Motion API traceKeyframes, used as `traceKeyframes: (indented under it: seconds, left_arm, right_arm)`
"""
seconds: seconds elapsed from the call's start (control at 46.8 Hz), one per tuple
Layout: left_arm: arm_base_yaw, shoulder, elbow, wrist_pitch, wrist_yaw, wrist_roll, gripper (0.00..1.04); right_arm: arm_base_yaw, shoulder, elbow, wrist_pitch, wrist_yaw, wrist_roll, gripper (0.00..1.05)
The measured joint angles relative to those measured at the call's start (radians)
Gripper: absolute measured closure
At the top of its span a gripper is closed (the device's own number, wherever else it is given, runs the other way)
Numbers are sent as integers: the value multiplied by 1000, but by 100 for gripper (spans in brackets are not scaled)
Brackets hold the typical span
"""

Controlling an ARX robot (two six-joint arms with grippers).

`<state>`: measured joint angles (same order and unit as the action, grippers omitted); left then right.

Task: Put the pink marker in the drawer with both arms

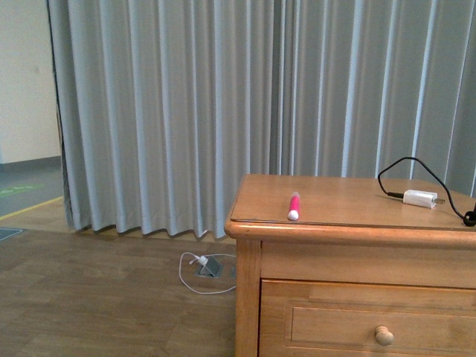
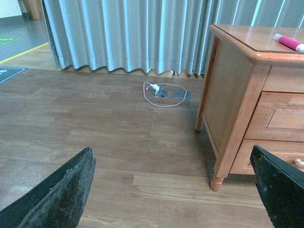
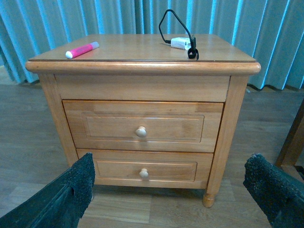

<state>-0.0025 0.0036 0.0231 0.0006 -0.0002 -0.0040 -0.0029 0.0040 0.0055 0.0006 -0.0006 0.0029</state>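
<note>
Pink marker [image 1: 294, 206] lies loose on cabinet top [image 1: 342, 207] near front edge, drawer [image 3: 109, 127] shut, left gripper [image 2: 172, 156] & right gripper [image 3: 170, 162] both spread wide, empty; best bet imo: right centres on knob [image 3: 141, 131], pulls straight, left takes marker mid-body.

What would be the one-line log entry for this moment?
pink marker: lying on nightstand | top drawer: closed | left fingers: open | right fingers: open

You see the wooden tabletop [image 1: 342, 195] carrying the pink marker [image 1: 294, 206] near its front left edge, with a white charger [image 1: 419, 198] and black cable [image 3: 192, 53] to the right.
</note>
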Motion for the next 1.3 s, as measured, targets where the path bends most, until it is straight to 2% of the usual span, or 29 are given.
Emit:
traceKeyframes:
  seconds: [1.004,1.09,1.132,1.197,1.303]
  left_arm:
    - [0,0,0,0,0,0,6]
    - [0,0,0,0,0,0,6]
    - [0,0,0,0,0,0,6]
    - [0,0,0,0,0,0,6]
    - [0,0,0,0,0,0,6]
  right_arm:
    - [0,0,0,0,0,0,8]
    - [-18,33,18,-68,-111,0,8]
    - [-13,70,23,-80,-127,2,8]
    - [18,156,37,-55,-104,3,8]
    - [39,352,80,80,-96,5,8]
